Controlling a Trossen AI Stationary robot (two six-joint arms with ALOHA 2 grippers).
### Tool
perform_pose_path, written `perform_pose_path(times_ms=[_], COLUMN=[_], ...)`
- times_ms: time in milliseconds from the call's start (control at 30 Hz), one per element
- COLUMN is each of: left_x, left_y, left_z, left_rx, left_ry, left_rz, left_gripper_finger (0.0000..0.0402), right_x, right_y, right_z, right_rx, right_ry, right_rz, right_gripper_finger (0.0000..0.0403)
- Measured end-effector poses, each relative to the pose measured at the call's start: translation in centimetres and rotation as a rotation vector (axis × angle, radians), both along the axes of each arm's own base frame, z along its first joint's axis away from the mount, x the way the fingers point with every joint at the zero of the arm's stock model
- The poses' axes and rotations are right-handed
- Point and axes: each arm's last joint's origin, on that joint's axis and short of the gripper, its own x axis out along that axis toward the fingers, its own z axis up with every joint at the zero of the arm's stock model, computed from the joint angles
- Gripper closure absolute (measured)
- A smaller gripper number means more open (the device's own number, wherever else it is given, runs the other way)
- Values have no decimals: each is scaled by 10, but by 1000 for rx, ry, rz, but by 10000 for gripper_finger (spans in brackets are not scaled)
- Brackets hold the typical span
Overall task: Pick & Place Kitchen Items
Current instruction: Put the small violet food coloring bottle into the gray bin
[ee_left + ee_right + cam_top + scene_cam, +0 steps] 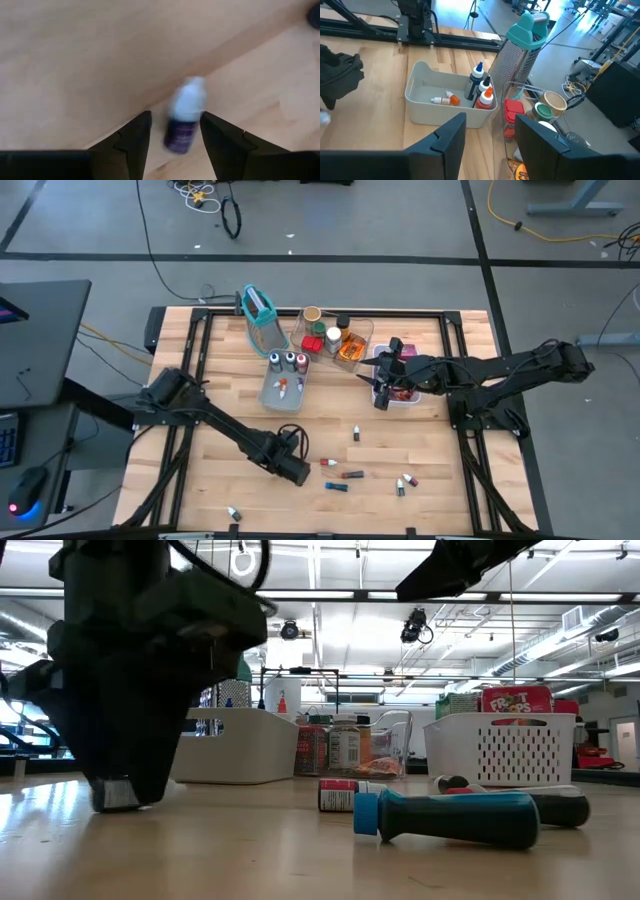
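Observation:
A small vial (pixel 186 107) with a white cap and a dark purple body lies on the wooden table, on its side. My left gripper (pixel 175 116) points down at it, open, one finger on each side of its body. I cannot tell whether a finger touches it. In the high view my left gripper (pixel 298 472) hides this vial at the table's near middle. Several more vials (pixel 340 475) lie just to its right. My right gripper (pixel 382 392) hangs open and holds nothing, over the white basket (pixel 408 394) at the right.
A grey tray (pixel 283 385) with small bottles stands behind my left gripper, a clear tray (pixel 340 340) of jars and a teal-rimmed grater (pixel 258 308) farther back. A blue-capped vial (pixel 450 818) and a red one (pixel 338 796) lie close by. One vial (pixel 233 513) lies at the near edge.

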Motion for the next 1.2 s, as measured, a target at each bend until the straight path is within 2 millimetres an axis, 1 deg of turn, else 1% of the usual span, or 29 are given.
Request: perform_pose_path(times_ms=[167, 267, 367, 533, 633, 733, 833, 900, 1033, 1200], left_x=[0, -1, -2, -2, -1, 1, 1, 0, -6, -17], left_y=[0, 1, 2, 5, 6, 11, 18, 23, 42, 58], left_z=[-3, -4, -5, -5, -5, -6, -5, 4, 30, 70], left_rx=[46, 87, 123, 145, 201, 316, 442, 497, 618, 698], left_ry=[7, 8, 8, 13, -11, -54, -81, -112, -120, -183], left_rz=[-157, -206, -194, -190, -157, -110, -83, -59, -34, -38], left_gripper_finger=[219, 224, 244, 298, 320, 324, 317, 316, 326, 319], right_x=[0, 0, 0, 0, 0, 0, 0, 0, 0, 0], right_y=[0, 0, 0, 0, 0, 0, 0, 0, 0, 0], right_z=[0, 0, 0, 0, 0, 0, 0, 0, 0, 0], right_rx=[-3, -15, -16, 2, 9, 9, 9, 10, 25, 29], right_ry=[2, 5, 6, -1, -4, -4, -4, -4, -9, -11], right_rz=[1, 6, 7, -1, -4, -4, -4, -4, -10, -12], right_gripper_finger=[225, 225, 225, 225, 225, 225, 225, 225, 225, 225])
